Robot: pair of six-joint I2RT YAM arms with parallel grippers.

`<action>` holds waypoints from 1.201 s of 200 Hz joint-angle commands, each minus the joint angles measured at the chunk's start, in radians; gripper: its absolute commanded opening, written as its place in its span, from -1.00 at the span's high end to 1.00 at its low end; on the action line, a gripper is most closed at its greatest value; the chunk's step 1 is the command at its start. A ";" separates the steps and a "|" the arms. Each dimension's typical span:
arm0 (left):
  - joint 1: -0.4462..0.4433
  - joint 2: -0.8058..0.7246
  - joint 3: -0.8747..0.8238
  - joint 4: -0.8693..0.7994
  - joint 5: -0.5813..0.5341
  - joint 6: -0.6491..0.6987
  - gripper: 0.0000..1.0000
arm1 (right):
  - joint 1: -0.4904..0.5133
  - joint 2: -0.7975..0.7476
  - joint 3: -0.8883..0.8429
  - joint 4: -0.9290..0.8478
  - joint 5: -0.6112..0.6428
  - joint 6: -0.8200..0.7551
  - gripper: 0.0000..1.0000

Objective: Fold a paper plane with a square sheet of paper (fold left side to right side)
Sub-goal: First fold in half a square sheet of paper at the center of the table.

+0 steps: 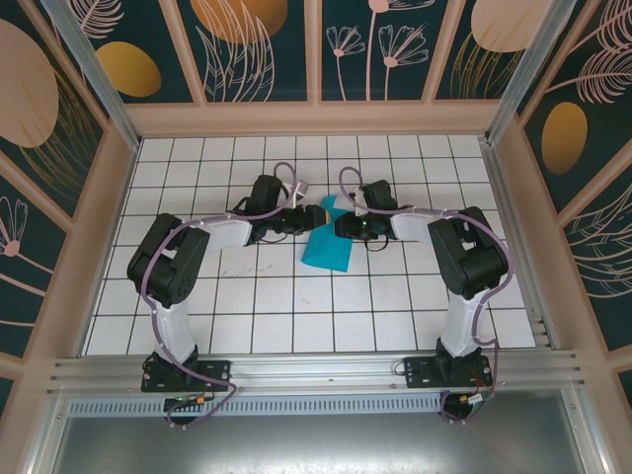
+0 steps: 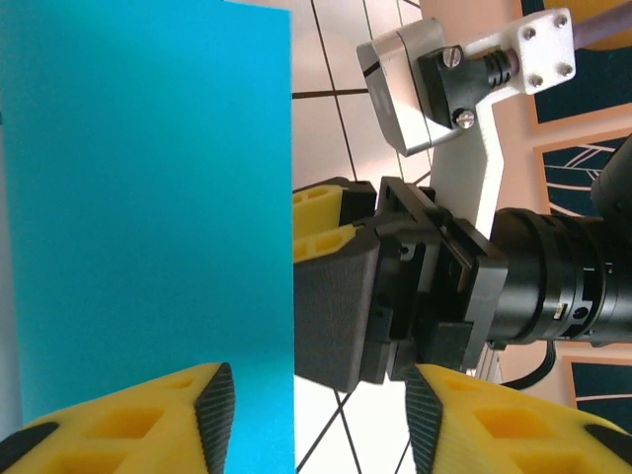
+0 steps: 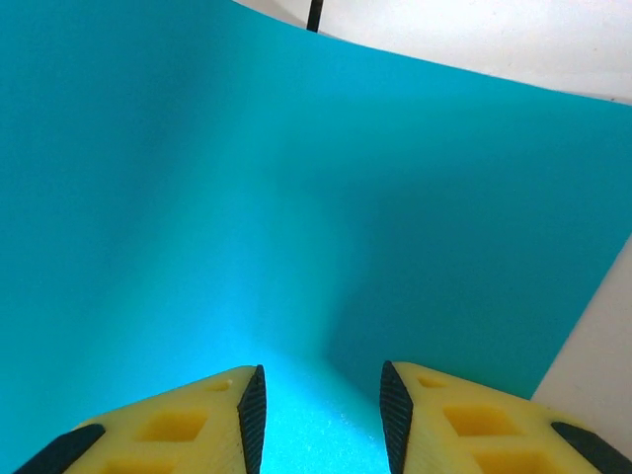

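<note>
The cyan sheet of paper (image 1: 327,247) lies mid-table on the white tiles, partly lifted at its far end between both grippers. My left gripper (image 1: 302,219) reaches in from the left. In the left wrist view the paper (image 2: 148,197) fills the left half, and its straight edge runs between my left gripper's (image 2: 318,420) parted pads. My right gripper (image 1: 348,227) meets it from the right, and its fingers (image 2: 336,306) sit at the paper's edge. In the right wrist view my right gripper (image 3: 321,415) is open, with bent paper (image 3: 296,178) between and beyond its pads. The paper plane is not yet finished.
The white tiled table (image 1: 257,326) is walled by wooden panels on three sides. An aluminium rail (image 1: 316,370) runs along the near edge. The arms' elbows rise at the left (image 1: 168,262) and right (image 1: 469,252).
</note>
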 commanded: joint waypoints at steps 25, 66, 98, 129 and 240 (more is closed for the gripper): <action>-0.005 0.053 0.042 0.051 0.014 -0.034 0.07 | -0.016 -0.040 -0.042 0.025 -0.037 -0.004 0.18; -0.005 0.069 0.050 0.048 0.005 -0.034 0.17 | -0.041 -0.107 -0.076 0.077 -0.072 0.023 0.08; -0.005 0.080 0.051 0.045 0.001 -0.035 0.30 | -0.070 -0.206 -0.156 0.186 -0.131 0.109 -0.02; -0.005 0.079 0.050 0.041 -0.006 -0.030 0.41 | -0.089 -0.237 -0.231 0.348 -0.243 0.258 -0.02; -0.005 0.074 0.036 0.036 -0.020 -0.024 0.63 | -0.059 -0.063 -0.163 0.513 -0.334 0.455 0.11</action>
